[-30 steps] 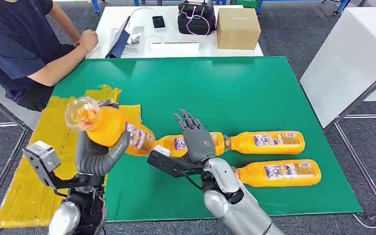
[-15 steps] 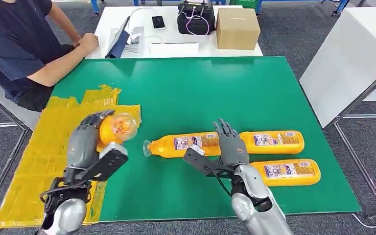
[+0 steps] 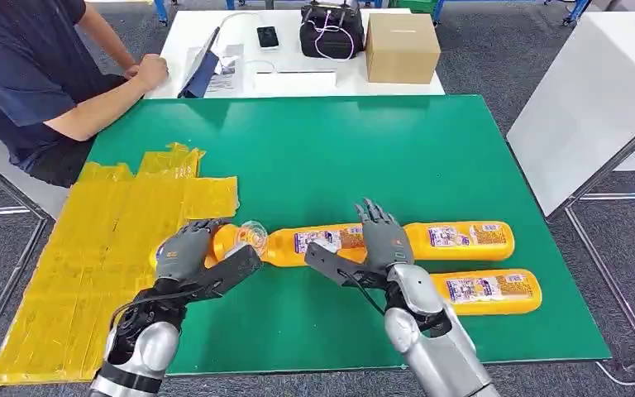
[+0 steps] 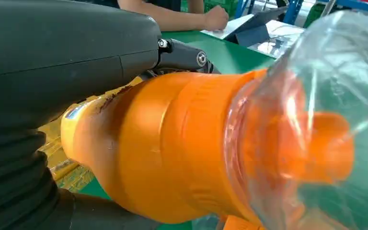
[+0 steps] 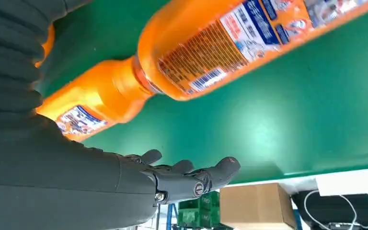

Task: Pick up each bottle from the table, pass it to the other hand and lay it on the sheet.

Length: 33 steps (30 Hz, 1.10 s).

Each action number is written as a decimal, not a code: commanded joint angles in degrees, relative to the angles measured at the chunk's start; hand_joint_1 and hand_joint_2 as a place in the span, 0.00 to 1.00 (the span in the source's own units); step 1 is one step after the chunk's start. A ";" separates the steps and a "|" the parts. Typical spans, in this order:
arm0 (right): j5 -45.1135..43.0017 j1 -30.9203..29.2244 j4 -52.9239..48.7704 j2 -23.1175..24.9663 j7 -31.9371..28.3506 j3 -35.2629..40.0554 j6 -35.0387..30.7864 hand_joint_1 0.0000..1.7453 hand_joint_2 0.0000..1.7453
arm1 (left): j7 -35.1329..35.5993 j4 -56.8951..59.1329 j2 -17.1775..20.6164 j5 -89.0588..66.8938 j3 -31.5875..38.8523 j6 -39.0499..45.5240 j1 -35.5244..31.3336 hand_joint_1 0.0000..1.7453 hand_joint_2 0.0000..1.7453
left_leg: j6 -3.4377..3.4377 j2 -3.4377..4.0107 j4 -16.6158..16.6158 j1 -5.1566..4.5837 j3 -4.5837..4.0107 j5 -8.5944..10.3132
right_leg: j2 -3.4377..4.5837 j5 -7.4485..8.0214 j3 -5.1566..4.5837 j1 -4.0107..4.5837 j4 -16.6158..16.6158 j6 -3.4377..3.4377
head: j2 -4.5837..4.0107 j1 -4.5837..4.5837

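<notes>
A: Status?

B: Left hand (image 3: pixel 183 252) grips an orange bottle (image 3: pixel 225 242), fingers wrapped round the body, clear cap end pointing toward table centre. Bottle is low, over the edge where the yellow sheet (image 3: pixel 91 248) meets the green table (image 3: pixel 364 149). Can't tell if it touches the surface.

A: Right hand?

B: Right hand (image 3: pixel 383 240) holds nothing, fingers spread, hovering above the row of bottles. Three wait on the green: middle bottle (image 3: pixel 318 242) just under it, far bottle (image 3: pixel 461 238) in line beyond, near bottle (image 3: pixel 484 291) closer to the robot.

A: So the step in hand is the lay-down.

B: My read, yes. The held bottle's cap sits just beside the middle bottle's cap, and that end hangs over green, not yellow. I'd shift it further onto the sheet before letting go.

A: Roll risk?

B: Round body, crinkled plastic sheet. I'd lower it flat until the side bears on the sheet, then let the fingers go slowly and lift straight up. Any sideways drag probably spins it back onto the green.

A: Right hand meanwhile?

B: Keep it high so it doesn't nudge the middle bottle.
</notes>
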 commanded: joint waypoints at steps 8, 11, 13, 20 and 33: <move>0.97 -6.14 7.60 1.12 0.39 2.78 1.39 0.00 1.00 | 3.03 7.89 0.21 -2.11 -0.12 -3.41 -4.60 1.00 1.00 | -0.06 0.06 0.00 0.01 0.09 -0.01 | 0.06 0.00 0.11 0.01 -0.01 -0.04 | 0.00 0.00; 1.54 -7.37 9.70 2.36 0.03 2.64 1.55 0.00 1.00 | 4.83 9.49 0.03 -4.33 0.82 -3.65 -5.50 1.00 1.00 | -0.09 0.09 0.00 0.01 0.12 0.01 | 0.08 0.02 0.12 0.01 0.01 -0.06 | 0.00 -0.02; 1.89 -7.43 9.88 2.57 -0.25 2.77 1.64 0.00 1.00 | 6.07 9.49 0.10 -6.00 1.51 -3.39 -5.63 1.00 1.00 | -0.09 0.10 -0.01 0.02 0.14 0.01 | 0.09 0.03 0.14 0.03 -0.01 -0.06 | 0.00 0.00; 2.74 -8.24 12.81 3.07 -1.15 3.39 2.79 0.00 1.00 | 8.41 11.89 1.93 -7.19 3.57 -7.69 -7.20 1.00 1.00 | -0.09 0.16 -0.03 0.03 0.20 -0.01 | 0.12 0.01 0.18 0.04 -0.01 -0.05 | 0.00 0.00; 2.71 -11.43 19.44 4.35 -2.79 6.10 2.20 0.00 1.00 | 11.63 18.32 4.72 -6.05 5.55 -10.51 -9.33 1.00 1.00 | -0.10 0.24 -0.08 0.01 0.25 0.01 | 0.24 0.04 0.13 0.02 0.09 -0.07 | 0.00 0.00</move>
